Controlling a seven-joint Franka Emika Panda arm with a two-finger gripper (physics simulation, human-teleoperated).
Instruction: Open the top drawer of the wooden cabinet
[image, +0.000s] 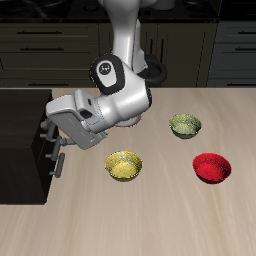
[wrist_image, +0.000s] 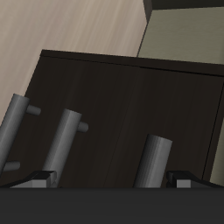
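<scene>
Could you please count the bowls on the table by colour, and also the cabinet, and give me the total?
Yellow bowl: 1
Olive green bowl: 1
Red bowl: 1
Wooden cabinet: 1
Total: 4

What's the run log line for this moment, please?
phase: reaching for handle | gripper: at front of dark brown wooden cabinet, jaw state unclear | grey metal bar handle: close ahead | top drawer: not visibly opened
</scene>
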